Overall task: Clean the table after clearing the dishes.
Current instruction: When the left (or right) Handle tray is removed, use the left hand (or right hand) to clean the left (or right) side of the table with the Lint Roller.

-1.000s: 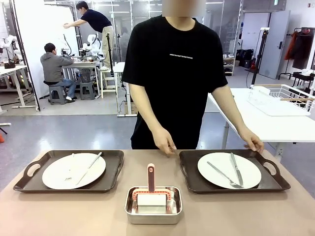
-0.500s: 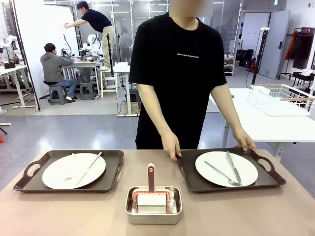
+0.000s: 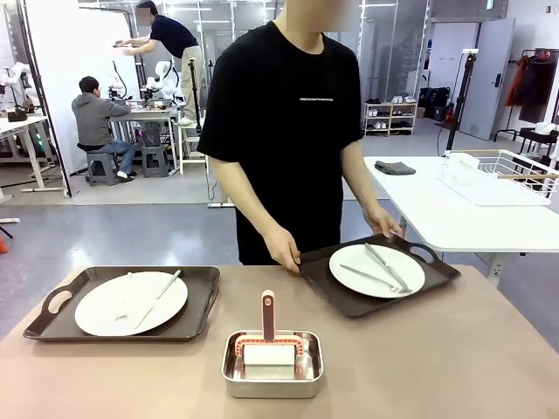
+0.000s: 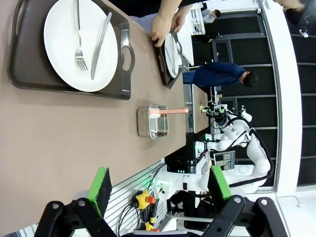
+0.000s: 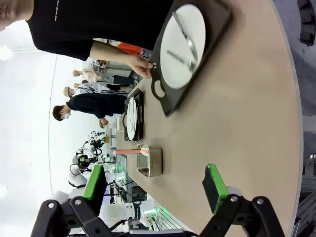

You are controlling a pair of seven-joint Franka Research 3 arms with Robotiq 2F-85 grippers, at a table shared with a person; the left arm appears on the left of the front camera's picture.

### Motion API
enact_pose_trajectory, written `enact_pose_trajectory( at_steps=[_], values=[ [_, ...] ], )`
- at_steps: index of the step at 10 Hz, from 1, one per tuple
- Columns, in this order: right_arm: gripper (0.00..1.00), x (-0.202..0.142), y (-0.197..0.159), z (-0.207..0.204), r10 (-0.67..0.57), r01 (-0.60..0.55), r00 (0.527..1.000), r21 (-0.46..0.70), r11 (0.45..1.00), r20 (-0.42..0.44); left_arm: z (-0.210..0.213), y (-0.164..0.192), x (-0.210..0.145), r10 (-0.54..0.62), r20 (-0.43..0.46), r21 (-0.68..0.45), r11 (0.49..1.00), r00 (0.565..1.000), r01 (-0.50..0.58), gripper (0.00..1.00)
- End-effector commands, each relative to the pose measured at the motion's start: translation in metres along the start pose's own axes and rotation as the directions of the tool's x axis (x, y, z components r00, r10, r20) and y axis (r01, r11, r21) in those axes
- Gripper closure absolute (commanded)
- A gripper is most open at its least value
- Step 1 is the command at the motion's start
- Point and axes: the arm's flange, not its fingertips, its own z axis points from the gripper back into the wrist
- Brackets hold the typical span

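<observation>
both claws stand wide, nothing between their green pads. the left claw (image 4: 160, 185) faces the tan table (image 4: 74, 138); the left tray (image 4: 29, 59) with its white plate (image 4: 80, 44), fork and knife lies well apart from it, and a steel pan (image 4: 152, 122) sits nearer. the right claw (image 5: 154, 185) is well apart from the other tray (image 5: 215, 22), which a person grips at both ends, one hand (image 3: 284, 250) and the other hand (image 3: 382, 220), skewed at the table's far edge.
</observation>
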Motion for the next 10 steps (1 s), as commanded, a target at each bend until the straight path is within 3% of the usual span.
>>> enact_pose_trajectory(
  at_steps=[1, 10],
  values=[
    [0.00, -0.0010, 0.0025, 0.0007, 0.005, -0.005, 1.000, 0.002, 1.000, 0.002, 0.0015, -0.0003, -0.0004, -0.002, 0.005, 0.000, 1.000, 1.000, 0.002, 0.00],
    [0.00, -0.0010, 0.0025, 0.0007, 0.005, -0.005, 1.000, 0.002, 1.000, 0.002, 0.0015, -0.0003, -0.0004, -0.002, 0.005, 0.000, 1.000, 1.000, 0.002, 0.00]
  ],
)
